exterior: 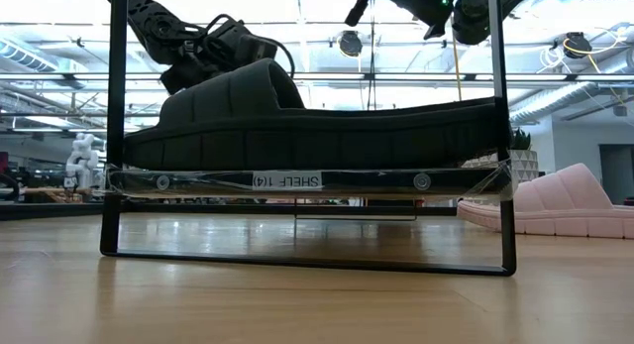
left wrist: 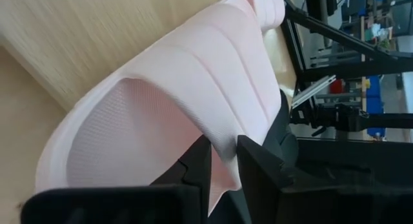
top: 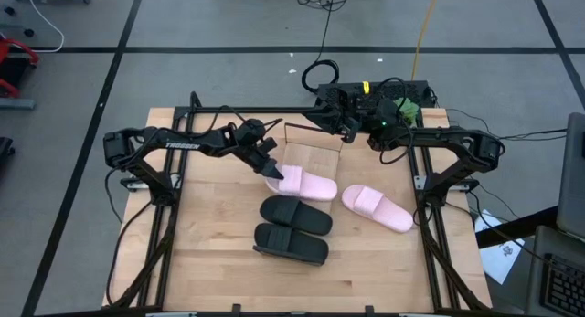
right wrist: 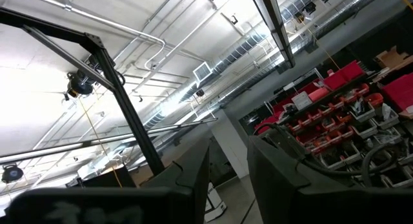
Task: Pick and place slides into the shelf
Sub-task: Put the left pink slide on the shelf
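The shelf (top: 315, 151) is a light-wood board running near to far down the table's middle; its dark wire end frame (exterior: 111, 136) shows in the low view. Two black slides (top: 295, 215) (top: 291, 244) lie across it, the nearer one (exterior: 297, 116) resting on its sole. My left gripper (top: 271, 171) (left wrist: 222, 175) is shut on a pale pink slide (top: 311, 184) just beyond them. The other pink slide (top: 377, 208) (exterior: 575, 200) lies sole-down on the table to the right. My right gripper (top: 350, 127) (right wrist: 229, 179) hangs open over the far edge. My left gripper pinches the pink slide's wide strap at its edge (left wrist: 222, 143). One finger (left wrist: 197, 175) is under the strap and the other is on its outer side. It comes slanting down from the table's left. Whether the sole rests on the shelf or hovers above it, I cannot tell.
Dark frame rails (top: 174, 226) (top: 430, 226) run along both sides of the table. Cables and a power strip (top: 366, 90) sit behind the far edge. Bare tabletop shows to the left of the shelf (top: 219, 216) and near the front edge (top: 366, 271).
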Tool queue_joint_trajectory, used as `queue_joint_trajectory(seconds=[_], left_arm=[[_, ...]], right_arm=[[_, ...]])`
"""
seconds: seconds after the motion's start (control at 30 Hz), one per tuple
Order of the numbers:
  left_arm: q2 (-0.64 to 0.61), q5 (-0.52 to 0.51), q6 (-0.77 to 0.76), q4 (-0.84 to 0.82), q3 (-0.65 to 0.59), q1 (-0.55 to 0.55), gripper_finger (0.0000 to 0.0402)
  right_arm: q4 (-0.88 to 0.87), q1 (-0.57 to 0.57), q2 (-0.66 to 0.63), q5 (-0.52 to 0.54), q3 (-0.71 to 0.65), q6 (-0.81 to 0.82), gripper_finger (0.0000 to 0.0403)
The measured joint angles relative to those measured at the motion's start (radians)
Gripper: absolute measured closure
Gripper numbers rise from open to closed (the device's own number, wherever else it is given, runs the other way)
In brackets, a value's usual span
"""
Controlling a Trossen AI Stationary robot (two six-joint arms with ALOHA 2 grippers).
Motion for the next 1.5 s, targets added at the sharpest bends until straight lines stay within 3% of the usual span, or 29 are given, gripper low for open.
queue_joint_trajectory(seconds=[0.33,0.97,1.5], left_arm=[[0.0,-0.041,0.049,0.0,-0.001,0.012,0.0332],[0.0,-0.007,-0.003,-0.008,-0.001,-0.037,0.0332],[0.0,0.006,0.058,-0.083,-0.001,-0.015,0.0331]], right_arm=[[0.0,0.0,0.0,0.0,0.0,0.0,0.031],[0.0,0.0,0.0,0.0,0.0,0.0,0.031],[0.0,0.0,0.0,0.0,0.0,0.0,0.031]])
